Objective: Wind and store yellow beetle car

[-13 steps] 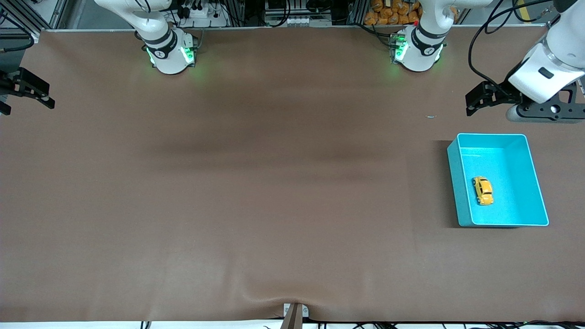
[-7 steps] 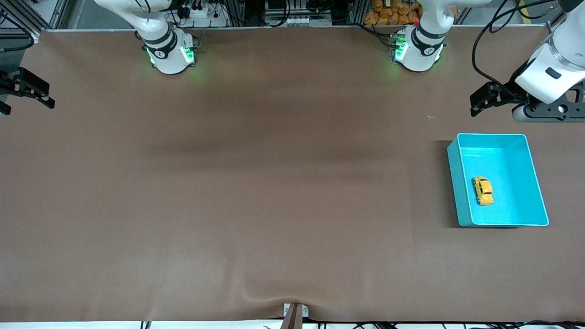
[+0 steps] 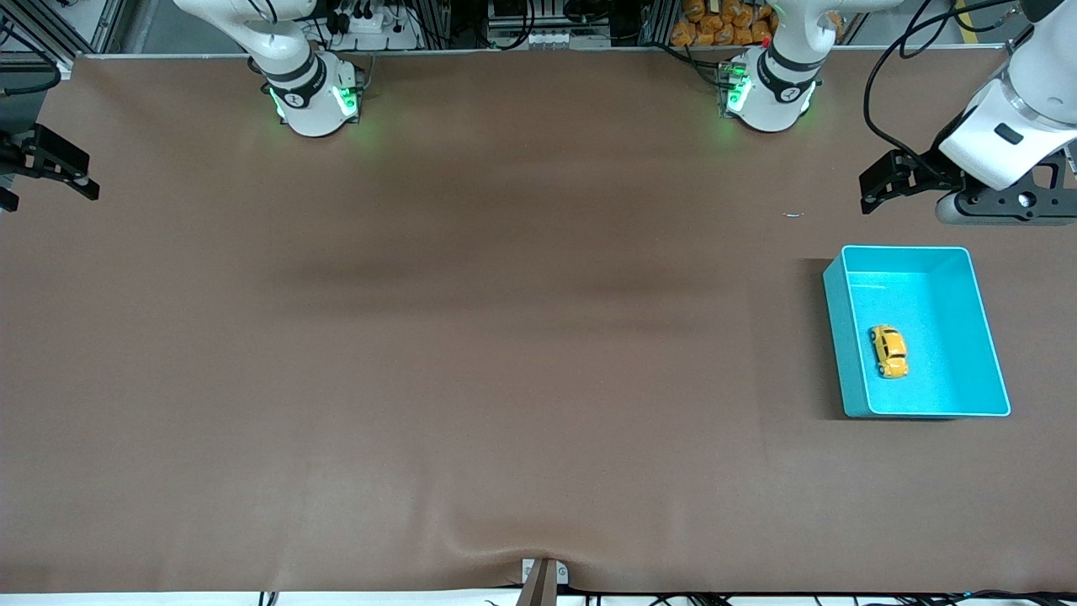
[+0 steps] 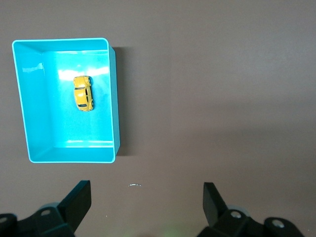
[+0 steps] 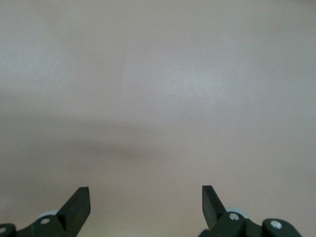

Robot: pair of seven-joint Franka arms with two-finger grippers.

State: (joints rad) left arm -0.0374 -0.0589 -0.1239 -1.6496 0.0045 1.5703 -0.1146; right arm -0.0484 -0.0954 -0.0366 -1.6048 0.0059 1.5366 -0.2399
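The yellow beetle car (image 3: 888, 351) lies on its wheels inside the turquoise bin (image 3: 850, 337) toward the left arm's end of the table. It also shows in the left wrist view (image 4: 83, 93), in the bin (image 4: 114, 98). My left gripper (image 3: 875, 185) hangs open and empty over bare table, just past the bin's edge that lies farthest from the front camera; it shows in its own view too (image 4: 145, 197). My right gripper (image 3: 49, 195) waits open and empty at the right arm's end of the table, over bare mat (image 5: 145, 197).
A small pale speck (image 3: 793, 215) lies on the brown mat near the bin's corner, also seen in the left wrist view (image 4: 135, 185). The mat has a raised wrinkle at the edge nearest the front camera (image 3: 543, 551).
My left gripper drifted a little toward its end of the table and came back. The car, the bin and the right arm have not moved.
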